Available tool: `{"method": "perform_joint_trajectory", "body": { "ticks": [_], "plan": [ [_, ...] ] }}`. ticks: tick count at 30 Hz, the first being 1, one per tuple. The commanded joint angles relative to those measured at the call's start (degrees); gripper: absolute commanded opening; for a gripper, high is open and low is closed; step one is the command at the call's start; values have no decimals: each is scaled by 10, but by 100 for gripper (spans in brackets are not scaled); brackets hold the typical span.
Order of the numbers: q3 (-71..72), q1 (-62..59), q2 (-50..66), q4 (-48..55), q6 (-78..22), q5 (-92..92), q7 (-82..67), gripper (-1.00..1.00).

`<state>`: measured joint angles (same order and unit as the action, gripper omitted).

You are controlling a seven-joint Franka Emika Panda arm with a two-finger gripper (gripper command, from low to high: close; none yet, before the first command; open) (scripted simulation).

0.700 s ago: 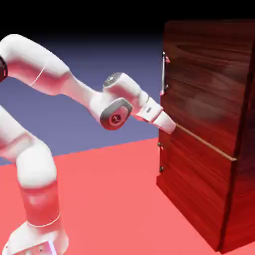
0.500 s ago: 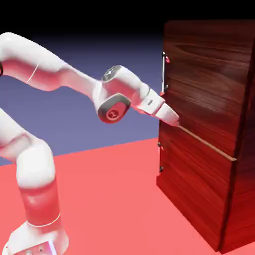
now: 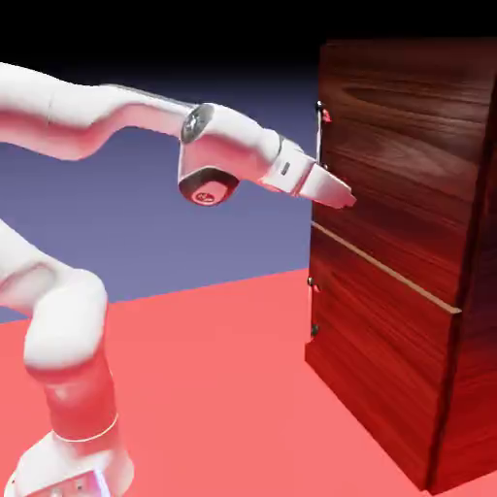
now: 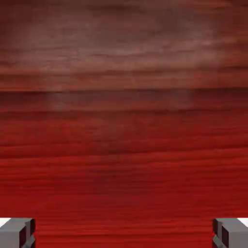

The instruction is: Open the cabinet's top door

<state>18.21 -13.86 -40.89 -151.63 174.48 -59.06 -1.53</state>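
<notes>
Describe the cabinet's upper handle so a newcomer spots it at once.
Find the tall, dark reddish wood cabinet on the exterior view's right, then its upright edge nearest the robot arm. There, above the pale seam, a slim silvery upright bar, the upper handle, stands out from the wood. A similar handle sits below the seam; this one is the higher.
</notes>
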Motion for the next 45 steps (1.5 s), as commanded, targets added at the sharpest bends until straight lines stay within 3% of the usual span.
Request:
{"method": "perform_joint_trajectory", "body": {
  "ticks": [1,39,45],
  "plan": [
    [8,-6,-3,4,0,-25,-19,0],
    [300,-239,-136,154,8,-972,-724,0],
    [353,-325,-98,209,-17,-1002,-744,0]
  ]
}}
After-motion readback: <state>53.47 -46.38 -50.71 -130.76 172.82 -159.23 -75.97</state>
